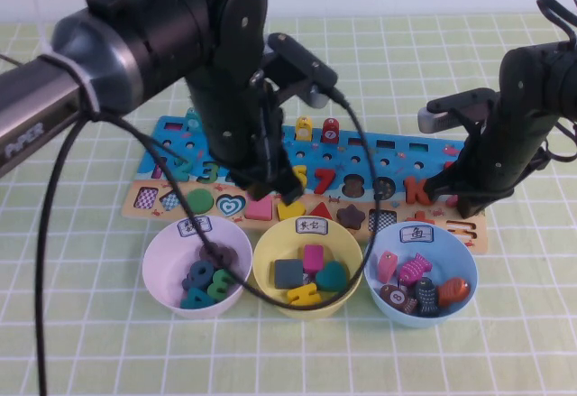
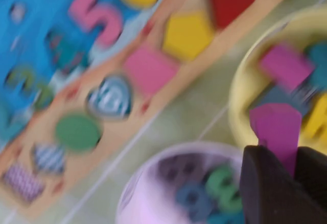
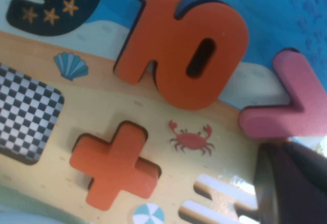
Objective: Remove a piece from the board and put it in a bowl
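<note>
The magenta-pink piece [image 2: 278, 129] sticks out from between the fingers of my left gripper [image 2: 292, 155], which is shut on it. That gripper [image 1: 270, 184] hangs over the board's [image 1: 171, 134] tan front strip, just behind the gap between the pale lilac bowl [image 1: 162, 256] and the yellow one. In the left wrist view the lilac bowl [image 2: 148, 183] lies close below and to the side of the piece, with blue and green numerals inside. My right gripper [image 1: 455, 199] sits low over the board's right end, shut and holding nothing [image 3: 286, 152].
A yellow bowl [image 1: 270, 256] with shape blocks and a light blue bowl [image 1: 383, 244] with fish stand in a row beside the lilac one. The left arm's black cable [image 1: 41, 261] loops down over the table's front left.
</note>
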